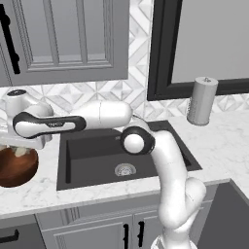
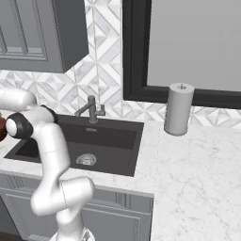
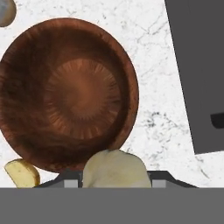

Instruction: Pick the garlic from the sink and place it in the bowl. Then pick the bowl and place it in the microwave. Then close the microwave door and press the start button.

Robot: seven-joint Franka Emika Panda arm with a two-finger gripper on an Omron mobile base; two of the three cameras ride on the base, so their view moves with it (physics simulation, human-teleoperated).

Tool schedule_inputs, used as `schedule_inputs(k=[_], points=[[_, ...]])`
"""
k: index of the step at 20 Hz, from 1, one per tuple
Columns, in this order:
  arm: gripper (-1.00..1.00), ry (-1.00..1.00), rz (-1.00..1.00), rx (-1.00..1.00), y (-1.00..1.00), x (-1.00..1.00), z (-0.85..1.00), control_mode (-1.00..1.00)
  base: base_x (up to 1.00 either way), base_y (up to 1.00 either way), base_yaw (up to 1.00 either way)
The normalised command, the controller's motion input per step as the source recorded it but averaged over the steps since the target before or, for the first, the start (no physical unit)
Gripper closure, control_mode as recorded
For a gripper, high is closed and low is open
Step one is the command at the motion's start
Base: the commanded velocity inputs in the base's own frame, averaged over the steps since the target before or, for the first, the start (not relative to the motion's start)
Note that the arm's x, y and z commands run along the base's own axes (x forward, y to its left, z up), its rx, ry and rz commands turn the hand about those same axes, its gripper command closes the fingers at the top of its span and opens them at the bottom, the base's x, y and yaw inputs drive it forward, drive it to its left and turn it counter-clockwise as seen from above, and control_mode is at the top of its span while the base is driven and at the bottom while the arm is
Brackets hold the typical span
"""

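Observation:
The reddish-brown wooden bowl (image 3: 70, 94) stands empty on the white marble counter, left of the sink (image 1: 97, 151) in the left base view, where the bowl (image 1: 17, 168) lies under the outstretched arm. My gripper (image 3: 114, 181) hangs just above the bowl's near rim, shut on the cream-white garlic (image 3: 116, 168). In the left base view the gripper (image 1: 19, 146) sits over the bowl's top edge. The dark sink (image 2: 113, 141) shows its round metal drain (image 1: 125, 169). The microwave is out of view.
A yellowish lump (image 3: 22, 173) lies on the counter beside the bowl, and a grey-beige one (image 3: 4, 11) further off. A dark grey surface (image 3: 197, 74) borders the counter. The faucet (image 2: 92, 109) stands behind the sink and a paper towel roll (image 1: 202, 101) to the right of it.

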Motion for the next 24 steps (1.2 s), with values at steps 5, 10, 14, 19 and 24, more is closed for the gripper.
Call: schedule_inputs(k=[5,10,14,19,24], points=[[1.0,0.01,0.0,0.0,0.0,0.0,-0.58,-1.0,0.0,0.0,0.0],[1.0,0.0,0.0,0.0,0.0,0.12,-0.51,-1.0,0.0,0.0,0.0],[1.0,0.0,0.0,0.02,0.0,0.11,-0.48,-1.0,0.0,0.0,0.0],[1.0,0.0,0.0,0.06,0.0,0.08,-0.45,-1.0,0.0,0.0,0.0],[1.0,0.0,0.0,0.03,0.0,0.23,-0.33,-1.0,0.0,0.0,0.0]])
